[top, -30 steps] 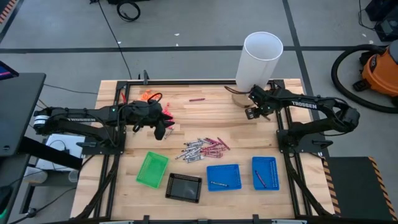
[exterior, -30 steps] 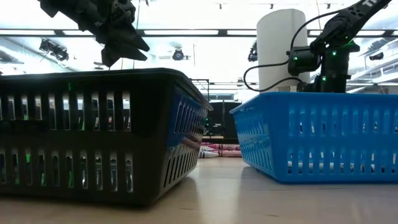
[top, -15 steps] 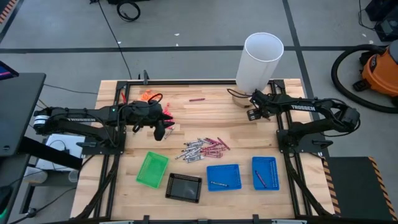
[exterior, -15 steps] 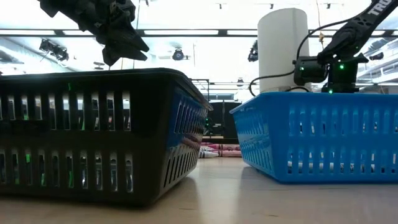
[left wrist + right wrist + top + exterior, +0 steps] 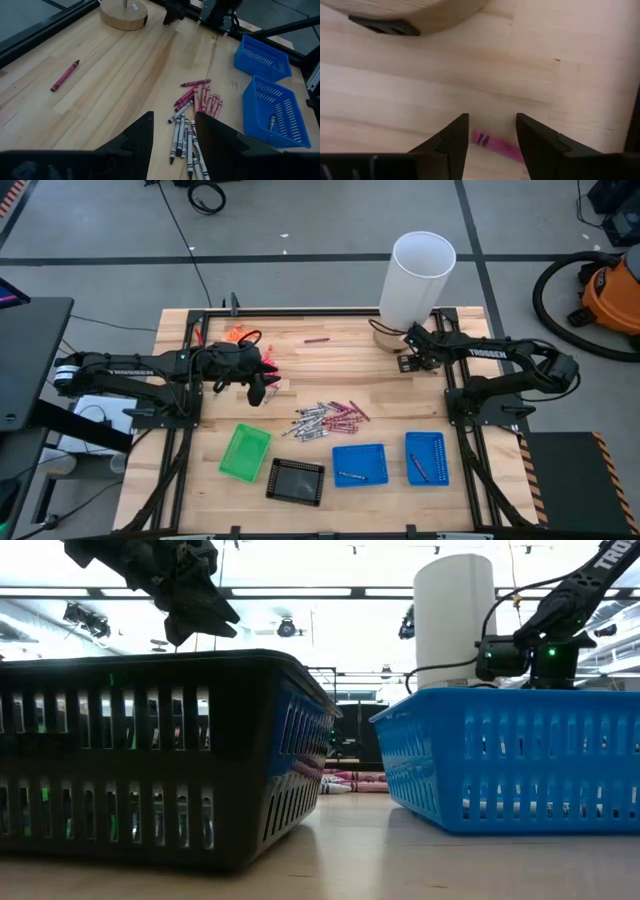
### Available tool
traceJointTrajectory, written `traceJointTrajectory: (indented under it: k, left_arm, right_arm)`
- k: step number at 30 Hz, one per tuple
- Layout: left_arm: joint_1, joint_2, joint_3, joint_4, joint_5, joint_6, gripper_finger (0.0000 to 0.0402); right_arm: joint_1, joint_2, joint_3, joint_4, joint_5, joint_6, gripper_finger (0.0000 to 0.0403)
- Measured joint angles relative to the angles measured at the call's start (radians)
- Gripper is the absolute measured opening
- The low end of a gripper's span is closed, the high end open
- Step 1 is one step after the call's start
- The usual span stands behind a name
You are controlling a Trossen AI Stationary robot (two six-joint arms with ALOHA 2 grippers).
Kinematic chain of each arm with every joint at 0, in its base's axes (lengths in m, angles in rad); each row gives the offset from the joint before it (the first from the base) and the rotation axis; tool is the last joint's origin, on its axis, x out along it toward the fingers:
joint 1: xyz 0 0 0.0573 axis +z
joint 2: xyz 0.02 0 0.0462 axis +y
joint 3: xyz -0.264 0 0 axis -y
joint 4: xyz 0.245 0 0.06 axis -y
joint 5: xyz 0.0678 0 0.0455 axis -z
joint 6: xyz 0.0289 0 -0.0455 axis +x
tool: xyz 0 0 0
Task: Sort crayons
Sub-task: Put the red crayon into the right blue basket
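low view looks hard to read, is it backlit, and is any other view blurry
Low view: yes, bright ceiling strips behind leave the black basket and left hand as dark silhouettes. Right wrist view: the pink crayon between its fingers is soft. High view: evenly lit, the crayon pile reads clearly.

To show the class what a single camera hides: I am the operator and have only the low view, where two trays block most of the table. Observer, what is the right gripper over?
Observer: The right gripper is open, low over a pink crayon that lies on the table beside the white tube's wooden base.
Operator: Is anything in the blue trays?
Observer: One crayon each: a pale crayon in the middle blue tray, a dark crayon in the end blue tray.
Operator: And the left gripper?
Observer: The left gripper is open and empty, beside the crayon pile.
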Motion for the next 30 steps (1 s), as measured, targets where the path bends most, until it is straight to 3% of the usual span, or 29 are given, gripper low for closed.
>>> traceJointTrajectory:
  k: [8, 12, 17, 24, 30]
  left_arm:
    - [0.0, 0.0, 0.0, 0.0, 0.0, -0.007, 0.0155]
    - [0.0, 0.0, 0.0, 0.0, 0.003, -0.012, 0.0155]
    - [-0.001, -0.001, 0.0, 0.0, 0.006, -0.02, 0.0155]
    - [-0.002, -0.001, 0.0, 0.0, 0.009, -0.03, 0.0155]
    - [-0.002, -0.001, 0.0, 0.001, 0.009, -0.028, 0.0155]
  right_arm:
    - [0.078, -0.001, -0.005, 0.012, -0.022, 0.011, 0.0152]
    - [0.159, 0.002, 0.014, 0.031, -0.118, 0.015, 0.0149]
    - [0.226, 0.002, 0.073, 0.019, -0.135, 0.027, 0.0148]
    - [0.283, 0.028, 0.229, -0.326, -0.096, -0.066, 0.0148]
    - [0.318, 0.179, 0.333, -0.523, -0.118, -0.192, 0.0148]
